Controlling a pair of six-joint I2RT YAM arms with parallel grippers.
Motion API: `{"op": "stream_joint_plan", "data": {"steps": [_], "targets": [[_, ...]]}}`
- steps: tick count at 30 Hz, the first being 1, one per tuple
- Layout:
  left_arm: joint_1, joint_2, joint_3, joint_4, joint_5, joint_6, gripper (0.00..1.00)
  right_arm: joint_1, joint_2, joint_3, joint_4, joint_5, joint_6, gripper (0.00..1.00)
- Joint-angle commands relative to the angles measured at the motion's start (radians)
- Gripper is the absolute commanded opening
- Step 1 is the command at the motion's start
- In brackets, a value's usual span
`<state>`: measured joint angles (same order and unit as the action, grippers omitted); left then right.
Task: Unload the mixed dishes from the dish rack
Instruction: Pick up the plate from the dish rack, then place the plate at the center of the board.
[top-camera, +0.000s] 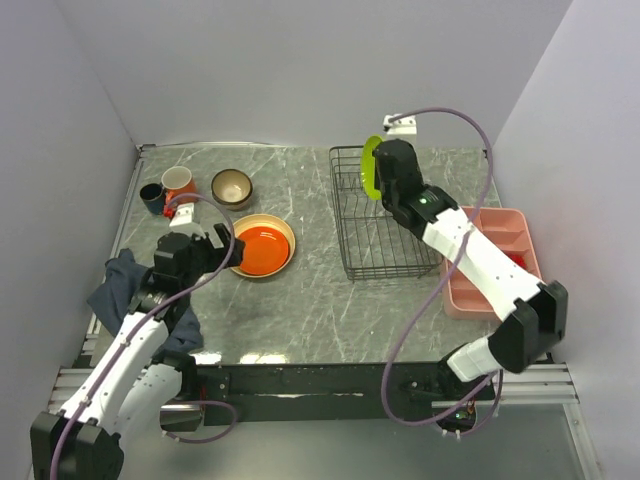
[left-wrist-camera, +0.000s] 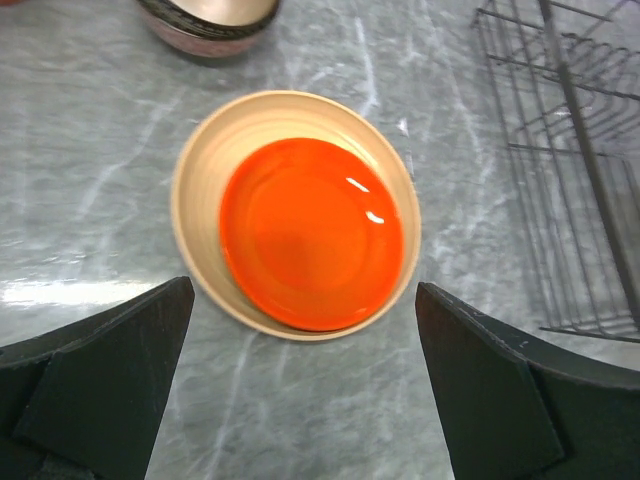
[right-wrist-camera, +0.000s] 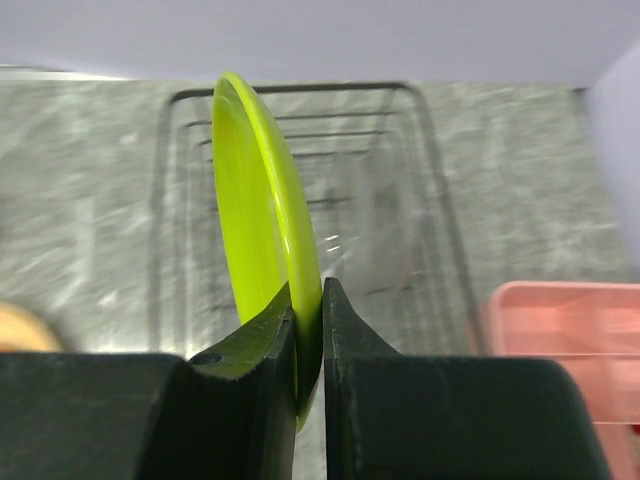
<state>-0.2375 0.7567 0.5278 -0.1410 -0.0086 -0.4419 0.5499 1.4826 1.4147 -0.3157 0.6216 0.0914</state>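
My right gripper (right-wrist-camera: 308, 300) is shut on the rim of a green plate (right-wrist-camera: 255, 200), holding it upright on edge above the black wire dish rack (top-camera: 375, 215). From above, the green plate (top-camera: 370, 165) shows near the middle of the rack's far end. An orange-red plate (left-wrist-camera: 310, 230) lies stacked on a tan plate (left-wrist-camera: 200, 190) on the table. My left gripper (left-wrist-camera: 300, 370) hangs open just left of that stack, nothing between its fingers. A brown bowl (top-camera: 232, 188), an orange mug (top-camera: 179, 183) and a small dark-blue cup (top-camera: 152, 196) stand at the far left.
A pink divided tray (top-camera: 490, 260) with red items lies right of the rack, partly under my right arm. A dark cloth (top-camera: 125, 280) hangs at the table's left edge. Grey walls close in the table on three sides.
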Motion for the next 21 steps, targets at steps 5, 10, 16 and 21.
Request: {"op": "stream_joint_plan", "data": {"steps": [5,10,16,21], "targets": [[-0.026,0.13,0.075,0.173,0.162,-0.124,0.99,-0.025,-0.199,-0.164,0.09,-0.38,0.272,0.03],[-0.075,0.208,0.127,0.234,0.182,-0.17,0.99,-0.038,-0.269,-0.292,0.165,-0.535,0.376,0.03],[-0.175,0.273,0.15,0.319,0.147,-0.234,0.99,-0.041,-0.289,-0.402,0.259,-0.699,0.491,0.02],[-0.227,0.326,0.164,0.357,0.113,-0.273,0.98,-0.044,-0.282,-0.468,0.348,-0.798,0.577,0.02]]}}
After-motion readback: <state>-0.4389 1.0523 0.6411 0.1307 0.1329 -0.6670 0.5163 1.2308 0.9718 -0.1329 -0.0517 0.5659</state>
